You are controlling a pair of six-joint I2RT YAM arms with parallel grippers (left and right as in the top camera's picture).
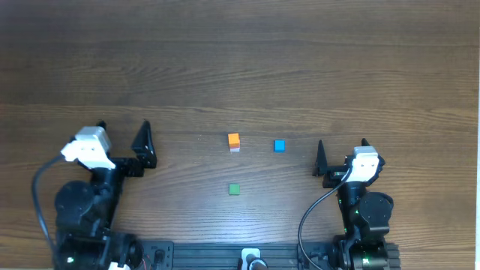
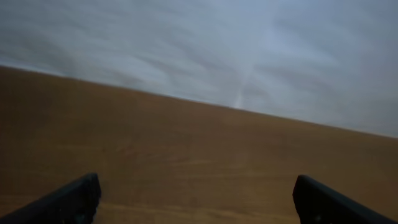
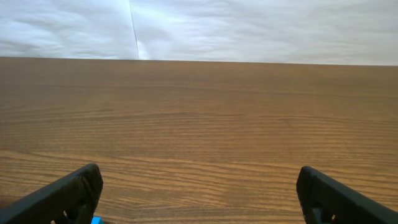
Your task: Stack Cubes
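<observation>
The wooden counter (image 1: 240, 60) spread wide in front of me, and both my arms were raised by its near edge, neither one over a cube. My left gripper (image 1: 122, 133) stood with its jaws wide apart and nothing between them, well to the left of the cubes. My right gripper (image 1: 341, 151) was just as wide and empty, near the blue cube (image 1: 280, 145), whose corner peeked in beside one finger in the right wrist view. The orange cube (image 1: 234, 139) lay near the blue one, toward the middle, with a pale sliver at its nearer edge from the cube beneath it. The green cube (image 1: 234, 190) sat apart, closer to my bases. The orange cube was stacked on a pale pink one. I judged the first pick belonged to the right arm: come down straight over the blue cube, square the jaws to its flat faces, close low on its sides, and lift clear before carrying it over a neighbour, so nothing got nudged.
</observation>
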